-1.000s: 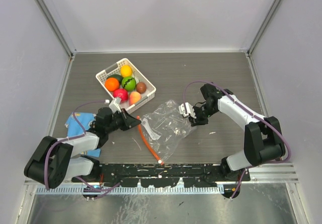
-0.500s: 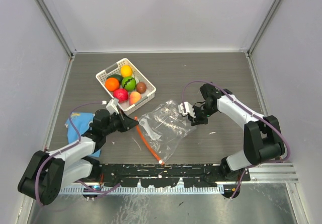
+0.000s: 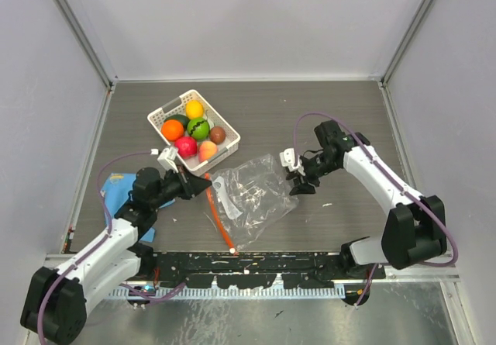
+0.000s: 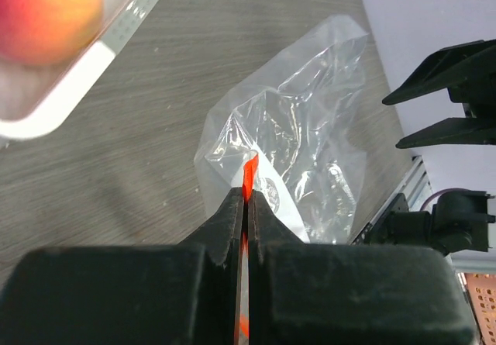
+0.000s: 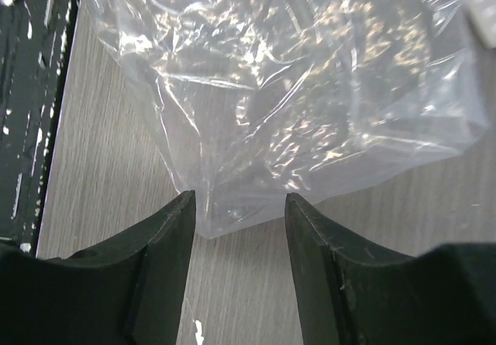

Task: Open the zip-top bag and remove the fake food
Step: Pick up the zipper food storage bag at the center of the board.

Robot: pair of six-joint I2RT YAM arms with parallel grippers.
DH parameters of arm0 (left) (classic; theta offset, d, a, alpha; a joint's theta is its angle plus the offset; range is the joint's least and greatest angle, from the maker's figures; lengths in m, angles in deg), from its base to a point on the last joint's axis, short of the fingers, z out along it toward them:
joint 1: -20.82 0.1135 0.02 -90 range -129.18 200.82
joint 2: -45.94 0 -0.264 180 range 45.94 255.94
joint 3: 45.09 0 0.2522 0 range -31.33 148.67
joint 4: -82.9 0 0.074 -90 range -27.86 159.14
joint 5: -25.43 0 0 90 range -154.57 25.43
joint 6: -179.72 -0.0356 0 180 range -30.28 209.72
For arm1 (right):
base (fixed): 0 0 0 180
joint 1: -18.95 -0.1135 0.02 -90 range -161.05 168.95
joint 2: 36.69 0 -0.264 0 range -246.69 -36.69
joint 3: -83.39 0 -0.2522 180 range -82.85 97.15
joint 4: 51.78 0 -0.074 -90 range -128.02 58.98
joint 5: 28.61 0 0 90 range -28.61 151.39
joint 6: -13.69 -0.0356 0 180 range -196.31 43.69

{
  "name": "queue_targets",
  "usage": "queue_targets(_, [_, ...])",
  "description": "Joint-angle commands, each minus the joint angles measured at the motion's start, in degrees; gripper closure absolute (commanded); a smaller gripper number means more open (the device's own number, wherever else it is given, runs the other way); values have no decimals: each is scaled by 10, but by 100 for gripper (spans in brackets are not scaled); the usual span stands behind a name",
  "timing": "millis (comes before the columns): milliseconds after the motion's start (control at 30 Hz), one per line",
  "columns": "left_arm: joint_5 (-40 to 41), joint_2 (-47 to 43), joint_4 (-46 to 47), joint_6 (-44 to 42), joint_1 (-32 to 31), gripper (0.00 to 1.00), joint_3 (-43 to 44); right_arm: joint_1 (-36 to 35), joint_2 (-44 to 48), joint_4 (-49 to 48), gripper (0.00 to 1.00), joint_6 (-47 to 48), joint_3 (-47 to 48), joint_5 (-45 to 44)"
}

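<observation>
While left gripper [image 4: 246,199] pinches the clear zip-top bag [image 3: 252,190] by its red-orange strip [image 4: 249,168], right gripper [image 5: 239,199] hangs released.

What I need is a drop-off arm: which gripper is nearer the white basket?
Left. The left gripper, shut on the zip-top bag, sits just near-side of the basket; the right gripper is at the bag's right edge.

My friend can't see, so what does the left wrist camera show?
The left gripper is shut on the red-orange zip strip of the clear zip-top bag, lying crumpled on the gray table. A peach toy fruit sits in the white basket at top left; the right gripper hangs open at right.
</observation>
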Motion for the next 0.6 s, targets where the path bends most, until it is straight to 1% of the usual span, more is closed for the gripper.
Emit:
queue_targets(0, [-9,-32,-14,-20,-1,100,46,18,37,33,44,-15,52,77])
queue_targets(100, [-10,-28,-20,-24,-1,100,64,40,44,45,44,-34,74,98])
queue_targets(233, [-26,27,10,-24,-1,100,92,68,49,57,44,-50,89,125])
queue_targets(367, [-60,123,55,-19,-2,100,156,78,47,56,44,-58,91,133])
queue_targets(567, [-73,309,67,-34,-24,100,313,86,51,29,44,-100,88,126])
